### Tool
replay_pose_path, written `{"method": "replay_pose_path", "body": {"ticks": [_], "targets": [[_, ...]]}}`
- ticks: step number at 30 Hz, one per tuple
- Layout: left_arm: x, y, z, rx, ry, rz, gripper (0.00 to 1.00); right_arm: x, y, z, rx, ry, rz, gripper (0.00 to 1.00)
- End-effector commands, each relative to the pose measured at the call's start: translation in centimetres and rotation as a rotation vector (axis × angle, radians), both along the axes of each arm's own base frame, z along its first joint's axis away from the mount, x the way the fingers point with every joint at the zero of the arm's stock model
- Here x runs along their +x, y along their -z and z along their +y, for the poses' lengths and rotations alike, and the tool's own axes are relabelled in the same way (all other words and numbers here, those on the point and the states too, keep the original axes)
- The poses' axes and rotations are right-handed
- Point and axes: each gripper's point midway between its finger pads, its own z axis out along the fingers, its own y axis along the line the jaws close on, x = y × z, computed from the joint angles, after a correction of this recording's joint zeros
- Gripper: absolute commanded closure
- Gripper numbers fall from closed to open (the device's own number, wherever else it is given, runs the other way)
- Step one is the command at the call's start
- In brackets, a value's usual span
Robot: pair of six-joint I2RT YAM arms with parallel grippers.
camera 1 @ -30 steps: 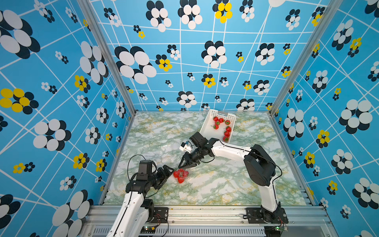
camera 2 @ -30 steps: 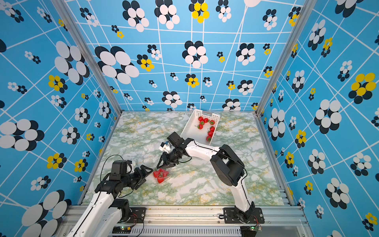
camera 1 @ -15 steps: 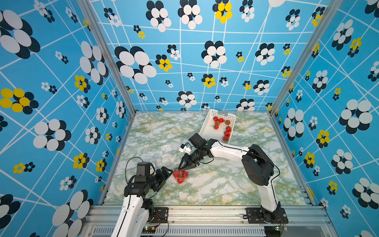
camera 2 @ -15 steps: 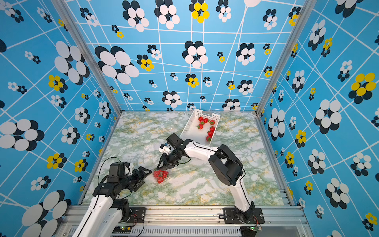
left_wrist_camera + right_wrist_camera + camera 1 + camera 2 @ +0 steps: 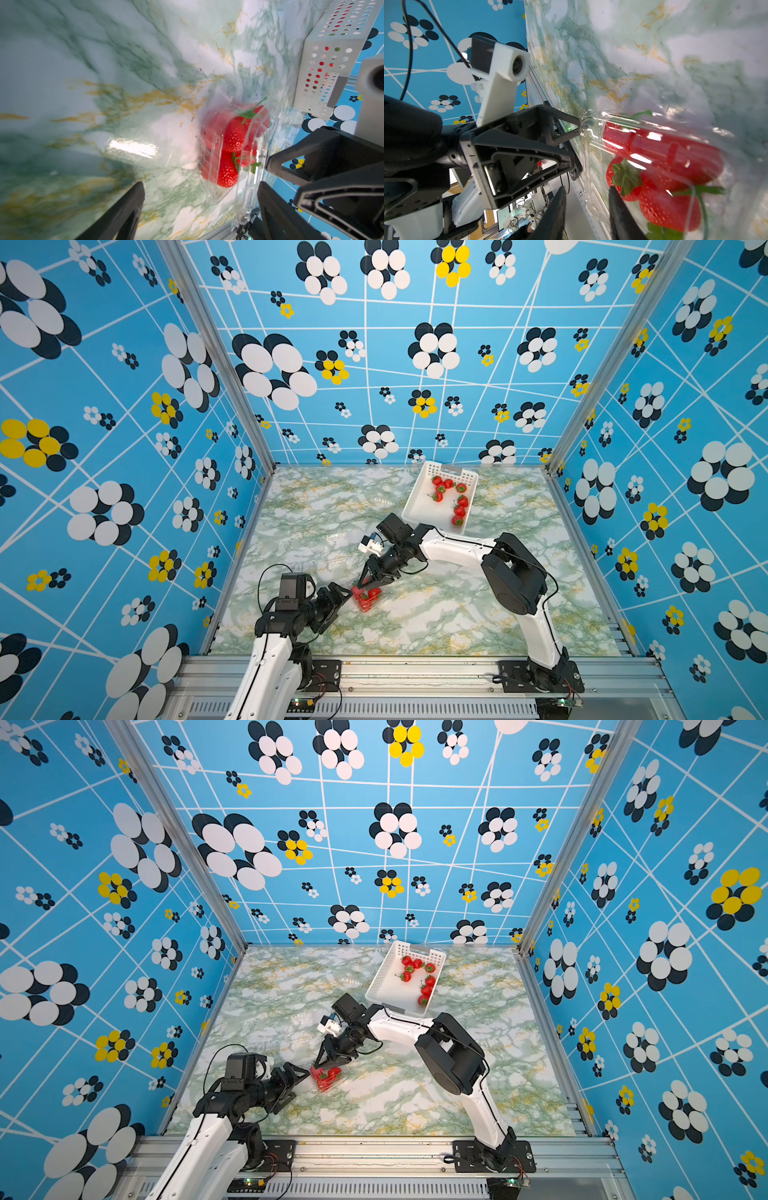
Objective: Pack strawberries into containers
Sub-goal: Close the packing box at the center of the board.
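Note:
A clear container (image 5: 367, 598) (image 5: 327, 1079) holding a few red strawberries (image 5: 232, 137) (image 5: 662, 166) sits near the table's front left. My right gripper (image 5: 365, 584) (image 5: 588, 209) reaches down at its far edge. Its fingers are a narrow gap apart and straddle the clear rim, with one finger over the berries. I cannot see them pinching the plastic. My left gripper (image 5: 341, 593) (image 5: 200, 205) is wide open just left of the container, whose clear edge lies beside one fingertip (image 5: 268, 199). More strawberries (image 5: 451, 497) lie in the white basket (image 5: 419, 510).
The white perforated basket (image 5: 384, 986) stands at the back of the table, right of centre. Two empty clear containers (image 5: 351, 981) (image 5: 300, 1017) lie faintly visible on the marble top behind the grippers. The aluminium frame rail (image 5: 415, 668) runs along the front edge.
The right gripper's fingers have closed slightly at the container's rim. The left arm shifted a little and stayed open. The container has stayed where it was.

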Motion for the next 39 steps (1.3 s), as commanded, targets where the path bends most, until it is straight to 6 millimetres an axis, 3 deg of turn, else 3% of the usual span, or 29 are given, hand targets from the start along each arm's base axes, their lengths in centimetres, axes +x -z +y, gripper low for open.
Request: {"method": "replay_pose_path", "body": {"ticks": [1,6,13,14,18,39], "targets": [[1.0,-0.3,0.0,-0.004,0.006,-0.041,0.14,-0.5,0.4,0.1,-0.013,-0.017,0.026,0.64],[1.6,-0.6,-0.1,-0.013,0.003,-0.060,0.15,-0.6,1.1,0.0,-0.025,-0.013,0.036,0.65],[1.2,0.5,-0.2,-0.018,0.001,-0.040,0.16,-0.5,0.9,0.1,-0.021,-0.011,0.039,0.67],[1.3,0.6,-0.1,-0.016,-0.002,-0.042,0.16,-0.6,2.2,0.0,-0.043,-0.009,0.057,0.68],[1.5,0.8,0.0,-0.014,-0.008,-0.048,0.16,-0.5,2.4,0.0,-0.045,-0.006,0.060,0.69],[3.2,1.5,-1.2,-0.030,0.013,-0.070,0.33,-0.4,2.2,0.1,-0.048,0.001,0.063,0.69]]}}
